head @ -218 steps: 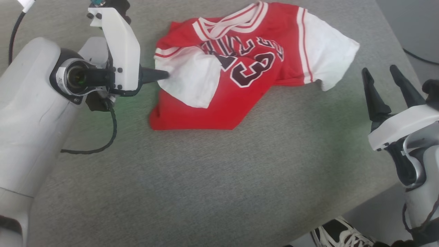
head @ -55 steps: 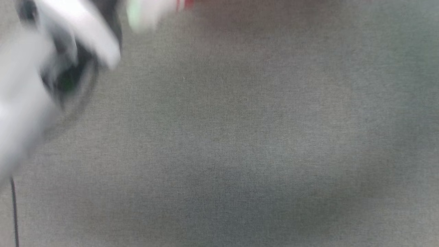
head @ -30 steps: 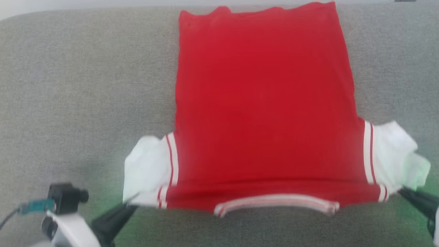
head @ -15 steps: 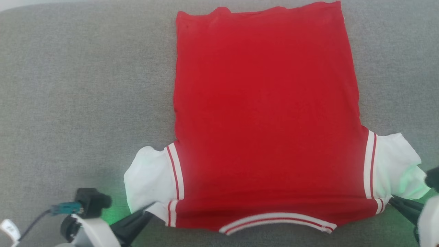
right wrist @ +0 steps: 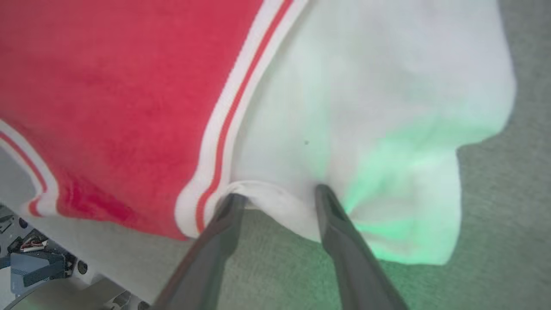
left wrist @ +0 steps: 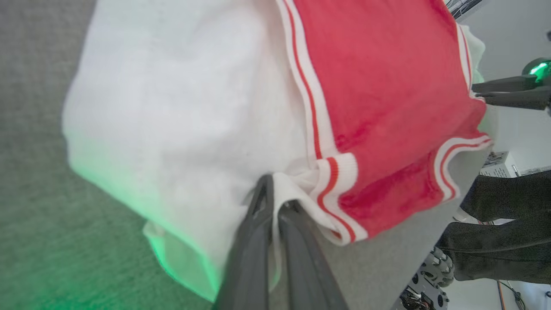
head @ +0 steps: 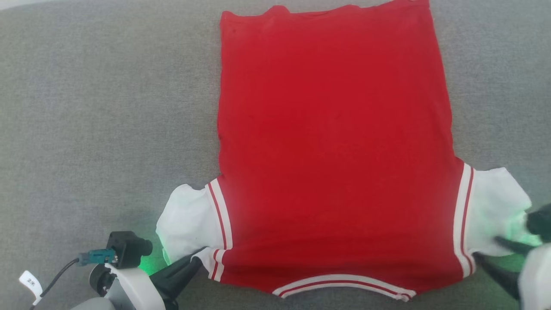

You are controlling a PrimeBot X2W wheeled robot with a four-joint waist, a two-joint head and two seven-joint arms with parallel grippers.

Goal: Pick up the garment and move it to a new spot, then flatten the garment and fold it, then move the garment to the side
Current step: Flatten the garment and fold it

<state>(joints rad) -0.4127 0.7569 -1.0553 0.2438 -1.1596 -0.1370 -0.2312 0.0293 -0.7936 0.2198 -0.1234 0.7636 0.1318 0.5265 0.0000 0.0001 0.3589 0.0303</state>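
The garment (head: 331,129) lies spread on the grey bench (head: 86,107), plain red side up. Its striped collar (head: 344,287) is nearest the robot and its hem is at the far edge of the head view, so the flattening step looks close to done. The left tool (head: 196,258) is pinched shut on the white fabric at the shoulder corner, beside the striped trim. The right tool (head: 488,249) has its two fingers spread, with the edge of the other shoulder lying loose between the tips and not clamped. To finish well, the left tool would likely need to let go too, and both should back away low and straight so neither corner gets dragged. Both sleeves look rumpled and probably want smoothing outward before any fold. The left arm reaches in from the lower left corner, fingers angled up and to the right, close to the bench; the right enters at the lower right, fingers pointing leftward, equally low.
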